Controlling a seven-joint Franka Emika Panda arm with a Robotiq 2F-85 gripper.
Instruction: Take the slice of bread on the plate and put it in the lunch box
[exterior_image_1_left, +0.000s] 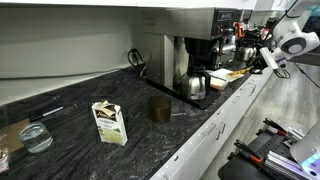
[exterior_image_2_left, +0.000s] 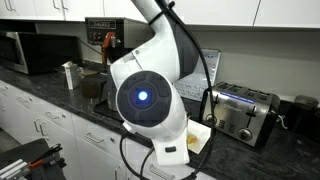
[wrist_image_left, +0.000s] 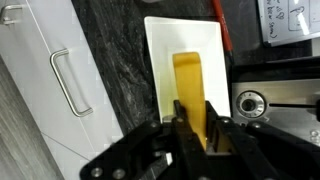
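A dark stone surface (wrist_image_left: 110, 50) is bordered by a white cabinet front (wrist_image_left: 40, 90). On it a white rectangular plate (wrist_image_left: 160, 60) is set, with the slice of bread (wrist_image_left: 188, 80) lying on it. The jaws are placed narrowly astride its near end; it is pinched.

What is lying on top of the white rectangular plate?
A flat yellow-tan slice of bread lies on the white rectangular plate; the black tool covers its lower end.
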